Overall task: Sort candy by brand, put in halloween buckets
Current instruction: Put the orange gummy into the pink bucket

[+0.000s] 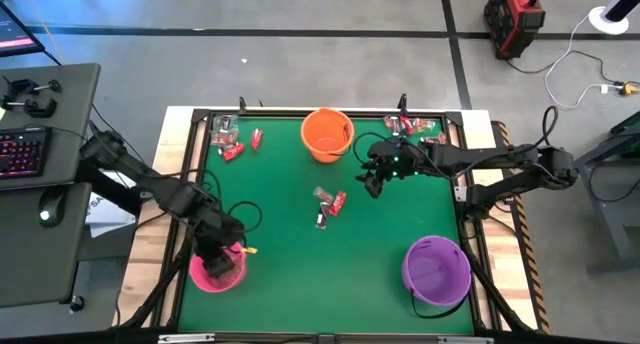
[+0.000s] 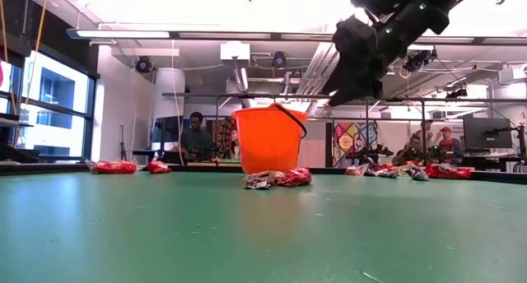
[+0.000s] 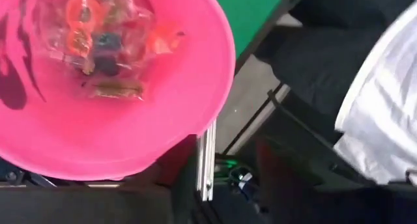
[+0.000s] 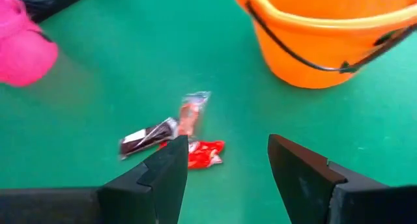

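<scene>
Three candy pieces lie together mid-table: one dark, one silvery-clear, one red. My right gripper is open and empty. It hangs in the air just to the right of the orange bucket, above and short of that cluster. My left gripper hovers over the pink bucket, which holds several wrapped candies. The purple bucket stands at the near right.
More red-wrapped candy lies along the far edge, at the far left and the far right. Open green mat stretches between the cluster and the purple bucket. People sit in the room beyond the table.
</scene>
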You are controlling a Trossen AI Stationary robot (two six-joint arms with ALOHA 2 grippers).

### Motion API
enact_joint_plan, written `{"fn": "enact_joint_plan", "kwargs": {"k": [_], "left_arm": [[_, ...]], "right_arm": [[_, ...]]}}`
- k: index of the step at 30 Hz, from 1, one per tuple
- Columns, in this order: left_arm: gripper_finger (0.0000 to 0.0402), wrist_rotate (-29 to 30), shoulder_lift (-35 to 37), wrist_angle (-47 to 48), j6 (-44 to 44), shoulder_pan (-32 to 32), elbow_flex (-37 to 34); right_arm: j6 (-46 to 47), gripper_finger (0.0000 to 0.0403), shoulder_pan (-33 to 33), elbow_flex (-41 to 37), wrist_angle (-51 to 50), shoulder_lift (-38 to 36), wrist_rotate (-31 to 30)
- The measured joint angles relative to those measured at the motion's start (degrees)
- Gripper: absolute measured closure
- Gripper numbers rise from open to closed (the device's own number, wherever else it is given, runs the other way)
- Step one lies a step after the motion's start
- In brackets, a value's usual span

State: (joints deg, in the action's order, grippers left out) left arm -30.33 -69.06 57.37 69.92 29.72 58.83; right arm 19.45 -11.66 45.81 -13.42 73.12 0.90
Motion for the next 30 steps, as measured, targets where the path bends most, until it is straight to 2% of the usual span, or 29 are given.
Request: {"fn": "enact_joint_plan", "kwargs": {"k": [4, 6, 10, 13, 16, 19, 22, 25, 30], "left_arm": [[0.0204, -1.8, 1.7, 0.6, -3.3, -3.4, 0.0], [0.0197, 2.4, 3.7, 2.3, -5.3, -7.0, 0.6], [0.0199, 15.3, 7.2, 3.8, -13.8, -16.8, 1.6], [0.0201, 21.1, 8.1, 2.9, -22.7, -26.0, 1.7], [0.0201, 23.9, 7.5, 0.4, -32.7, -35.1, 1.7], [0.0202, 26.8, 6.3, -4.3, -40.9, -43.2, 1.7], [0.0202, 26.8, 5.2, -11.2, -45.7, -49.7, 1.7], [0.0202, 25.3, 4.8, -16.6, -50.1, -53.9, 1.7], [0.0202, 24.8, 4.8, -20.1, -56.4, -58.4, 1.7]], "right_arm": [[0.0, 0.0199, -0.2, 4.2, -3.0, -0.4, 1.3], [0.2, 0.0199, -1.0, 7.3, -5.5, -0.8, -1.2], [5.5, 0.0199, -4.3, 12.0, -14.8, -1.0, -12.9], [13.5, 0.0199, -9.2, 11.1, -23.6, -0.9, -18.0], [23.9, 0.0199, -15.4, 7.6, -31.1, -0.9, -20.3], [33.8, 0.0199, -21.8, 3.7, -28.2, -0.9, -19.3], [36.5, 0.0199, -26.2, 1.6, -20.9, -0.6, -18.0], [40.5, 0.0199, -28.3, 1.4, -18.0, 0.6, -18.9], [41.2, 0.0199, -29.0, 4.5, -15.4, 6.7, -18.7]]}}
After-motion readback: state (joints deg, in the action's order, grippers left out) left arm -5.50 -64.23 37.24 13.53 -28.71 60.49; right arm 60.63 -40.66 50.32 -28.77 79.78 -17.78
